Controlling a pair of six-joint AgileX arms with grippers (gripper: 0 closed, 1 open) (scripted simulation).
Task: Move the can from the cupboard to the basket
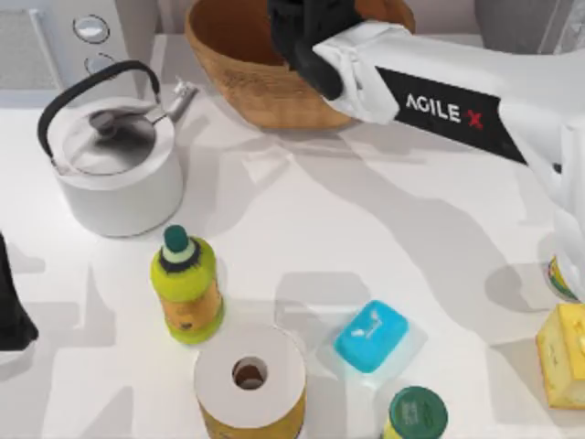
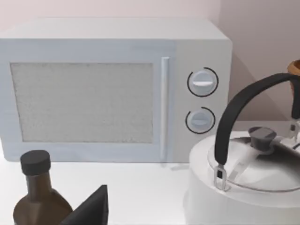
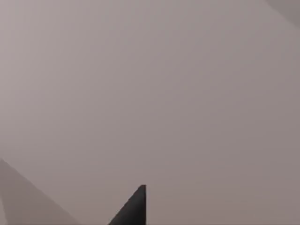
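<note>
A white table (image 1: pixel 366 229) is crowded with a kettle (image 1: pixel 114 169) and bottles. The right gripper (image 1: pixel 306 37) is held over the basket (image 1: pixel 256 87); whether its jaws are apart or clamped cannot be told, nor where the can lies. A light, slippery, easily dented can would best be gripped across its side walls. The left gripper (image 1: pixel 14 315) is parked at the table's left edge.

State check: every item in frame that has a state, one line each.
White kettle with black handle: upright, lid on.
White microwave with round knobs: door shut.
Smooth brown basket: upright, right gripper above it.
Green squeeze bottle: upright, capped.
Green-lidded jar: lid on.
Left gripper: parked at left edge.
</note>
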